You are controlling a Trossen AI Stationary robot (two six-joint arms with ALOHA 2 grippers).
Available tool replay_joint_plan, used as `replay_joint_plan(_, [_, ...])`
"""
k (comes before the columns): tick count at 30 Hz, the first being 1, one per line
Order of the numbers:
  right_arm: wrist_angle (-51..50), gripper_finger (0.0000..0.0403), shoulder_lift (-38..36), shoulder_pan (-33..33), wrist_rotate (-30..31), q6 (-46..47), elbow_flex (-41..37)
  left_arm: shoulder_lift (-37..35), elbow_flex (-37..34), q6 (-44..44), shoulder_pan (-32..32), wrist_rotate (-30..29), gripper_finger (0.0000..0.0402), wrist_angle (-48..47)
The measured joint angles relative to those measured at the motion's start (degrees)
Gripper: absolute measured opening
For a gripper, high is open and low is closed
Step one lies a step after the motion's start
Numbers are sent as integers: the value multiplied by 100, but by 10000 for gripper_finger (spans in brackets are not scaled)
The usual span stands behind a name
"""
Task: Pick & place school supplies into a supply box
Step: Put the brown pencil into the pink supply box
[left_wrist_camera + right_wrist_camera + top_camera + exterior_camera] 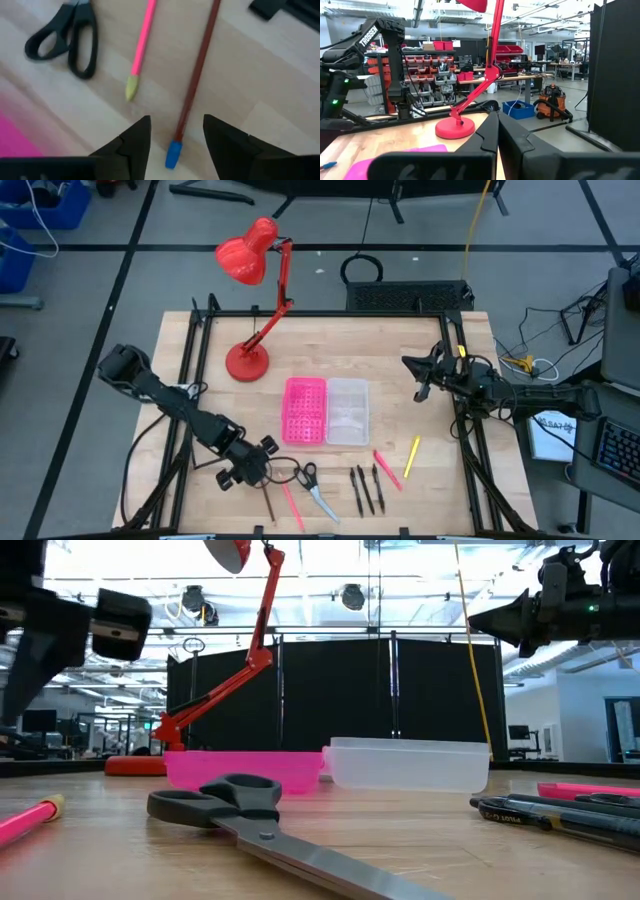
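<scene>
My left gripper (250, 476) (177, 120) is open and hangs above the near left part of the table. Its fingers stand on either side of the blue-capped end (173, 155) of a dark brown pencil (268, 501) without touching it. Beside that pencil lie a pink pencil (142, 50) and black-handled scissors (314, 488) (240, 808). Three black pens (365, 490), a pink pen (388, 470) and a yellow pencil (411, 457) lie flat farther right. The supply box sits mid-table, pink half (305, 411) beside clear half (348, 412). My right gripper (418, 382) (497, 122) is shut and raised at the right side.
A red desk lamp (250, 300) stands on its round base (246, 362) at the far left of the table, its arm leaning over the far edge. Black frame rails (190, 380) run along both table sides. Bare wood lies between the box and the supplies.
</scene>
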Motion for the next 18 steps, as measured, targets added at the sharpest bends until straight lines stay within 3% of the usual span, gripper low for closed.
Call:
replay_joint_plan(9, [-15,0,0,0,-1,-12,0,435,0,414,-142,-424,193,-18])
replay_joint_plan(18, [-15,0,0,0,1,-87,0,762,2,564,-74,-398,193,-178])
